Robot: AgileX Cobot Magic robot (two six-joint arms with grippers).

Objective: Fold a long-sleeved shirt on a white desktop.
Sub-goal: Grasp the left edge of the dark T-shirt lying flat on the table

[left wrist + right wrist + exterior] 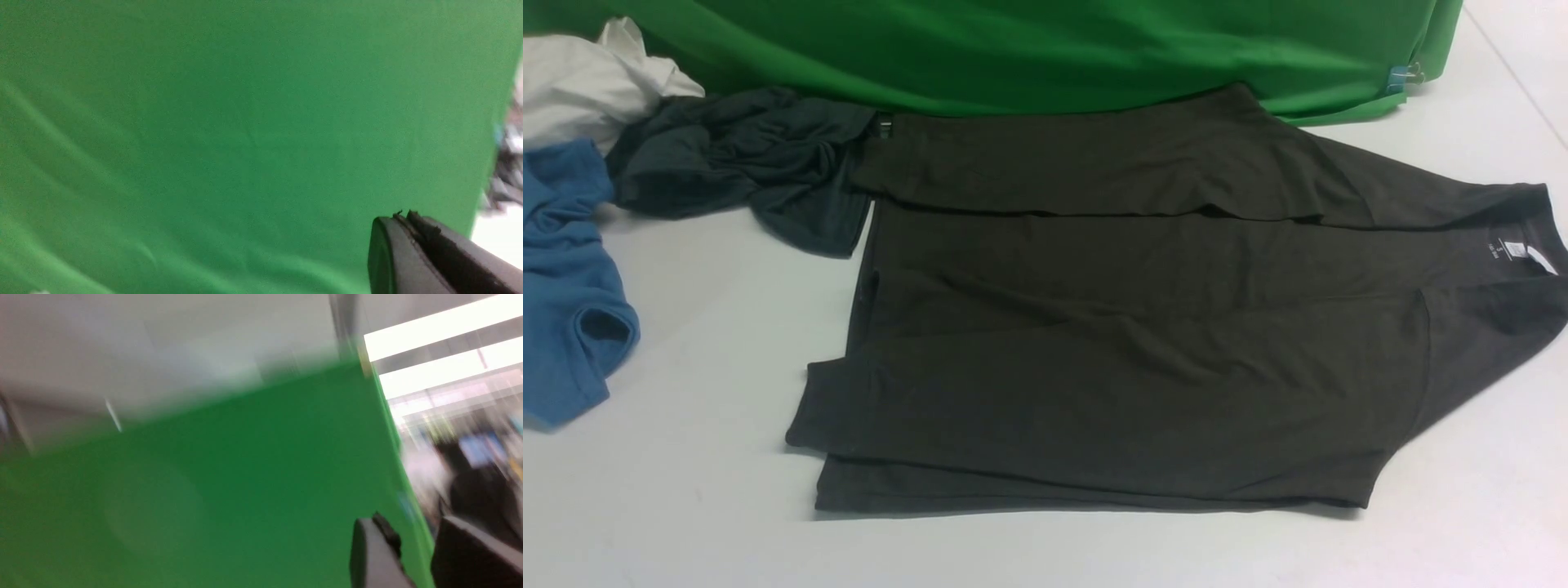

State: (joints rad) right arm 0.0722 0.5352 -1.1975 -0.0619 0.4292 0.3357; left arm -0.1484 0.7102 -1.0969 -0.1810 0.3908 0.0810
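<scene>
Left gripper [405, 217], left wrist view: fingers pressed together at the tips, nothing between them, so closed and empty. It faces the green cloth [212, 134], which fills nearly the whole view.

Right gripper [412, 528], right wrist view: very blurred, but I see my two dark fingers [374, 547] with a clear gap and nothing in it, so parted and empty. It points at the green cloth [229, 490], with a pale wall and bright ceiling lights beyond.

Front view: the long-sleeved shirt [1127, 343] lies flat on the white desktop [686, 506], from the middle out to the right. Its neck is at the right with the small white label [1494, 249] showing, and the hem is at the left. Both long sides are folded in over the body; the far flap's edge runs across the upper part, and the near flap covers most of the front. A lower layer sticks out along the near edge.

The shirt's far edge meets the green cloth [1054, 49] at the back. Its far left corner touches the crumpled dark teal-grey garment [735, 155]. A blue garment [564, 310] lies at the far left, apart from the shirt. A white garment [588, 82] is bunched behind it. A small clip [1405, 75] sits on the cloth's right end.
</scene>
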